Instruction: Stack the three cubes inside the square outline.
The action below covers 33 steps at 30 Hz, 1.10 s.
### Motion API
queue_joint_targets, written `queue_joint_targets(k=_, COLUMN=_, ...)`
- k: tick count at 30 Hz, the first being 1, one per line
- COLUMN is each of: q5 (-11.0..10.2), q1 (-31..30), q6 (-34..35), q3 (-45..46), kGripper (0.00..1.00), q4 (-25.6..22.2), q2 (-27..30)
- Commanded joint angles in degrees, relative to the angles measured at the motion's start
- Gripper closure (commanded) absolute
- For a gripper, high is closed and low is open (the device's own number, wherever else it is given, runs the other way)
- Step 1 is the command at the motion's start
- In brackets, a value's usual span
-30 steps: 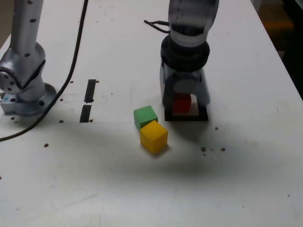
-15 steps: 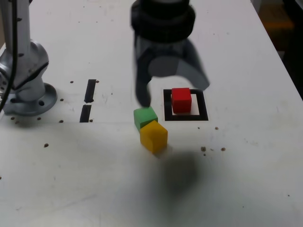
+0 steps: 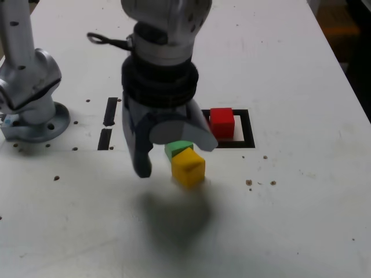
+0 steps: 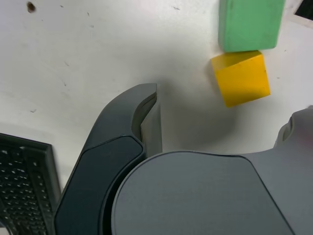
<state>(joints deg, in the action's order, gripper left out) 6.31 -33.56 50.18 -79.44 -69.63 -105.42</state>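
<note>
The grey gripper (image 3: 174,152) hangs spread and empty above the touching small yellow block (image 3: 188,166) and green block (image 3: 177,148); the red block (image 3: 222,122) sits inside the black square outline (image 3: 248,137). Descending, a finger could knock the neighbouring block.

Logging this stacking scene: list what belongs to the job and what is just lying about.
Job: red cube inside the square outline; green cube; yellow cube; open gripper.

Lying about: two black tape strips; cable; arm base; scattered specks.
</note>
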Motion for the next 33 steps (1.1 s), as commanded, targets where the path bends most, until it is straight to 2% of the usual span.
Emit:
queue_joint_targets(k=1, q5=0.08, q1=0.08, q6=0.96, q3=1.58, kGripper=0.07, q4=1.91, q2=-0.41)
queue_joint_targets(k=7, q5=0.1, q1=0.3, q6=2.92, q3=3.9, kGripper=0.1, q4=4.53, q2=-1.82)
queue_joint_targets(k=12, q5=0.19, q1=0.91, q6=3.02, q3=3.88, kGripper=0.16, q4=6.57, q2=-4.69)
queue_joint_targets(k=24, q5=-0.25, q1=2.45, q6=2.57, q3=5.38, kGripper=0.17, q4=8.83, q2=-7.12)
queue_joint_targets(k=29, q5=-0.14, q1=3.07, q6=1.54, q3=5.01, kGripper=0.24, q4=9.76, q2=-9.09)
queue_joint_targets(k=33, q5=-0.9, q1=3.24, q6=1.29, q3=4.76, kGripper=0.33, q4=10.29, q2=-9.87)
